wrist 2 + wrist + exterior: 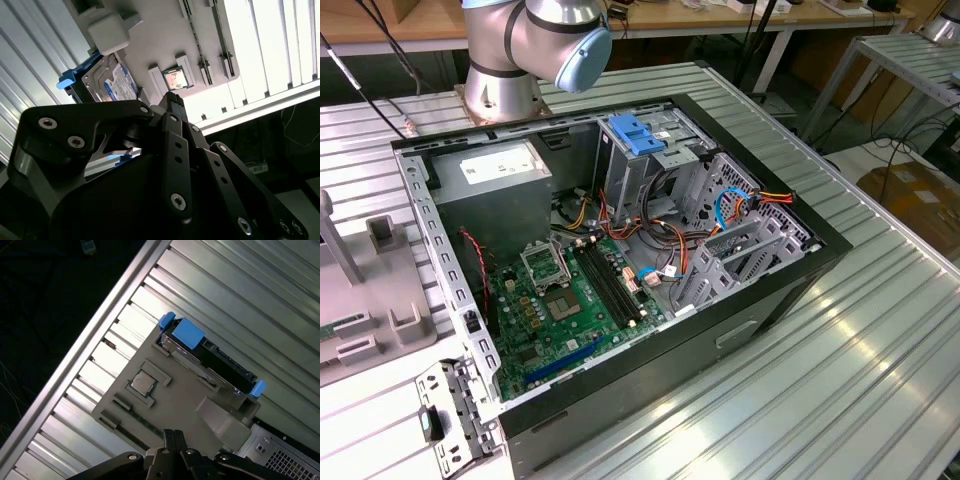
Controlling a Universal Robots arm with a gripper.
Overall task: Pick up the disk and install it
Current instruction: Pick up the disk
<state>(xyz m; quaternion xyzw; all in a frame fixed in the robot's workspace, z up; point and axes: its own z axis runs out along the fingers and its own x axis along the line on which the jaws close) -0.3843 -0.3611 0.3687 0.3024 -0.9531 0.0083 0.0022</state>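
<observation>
disk (225, 367): dark slab in a glossy light-blue plastic carrier, standing on edge in a slot along the holder's edge | holder (175, 400): matte grey moulded plate, also seating a square chip (142, 383) | table (240, 285): ribbed aluminium | gripper (171, 434): black linked fingers pressed together, empty, over the holder, apart from the disk

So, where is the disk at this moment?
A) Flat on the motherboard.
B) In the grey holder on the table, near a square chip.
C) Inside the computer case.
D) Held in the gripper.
B: in the first wrist view the disk sits in the grey holder, near the square chip and apart from the gripper.
</observation>
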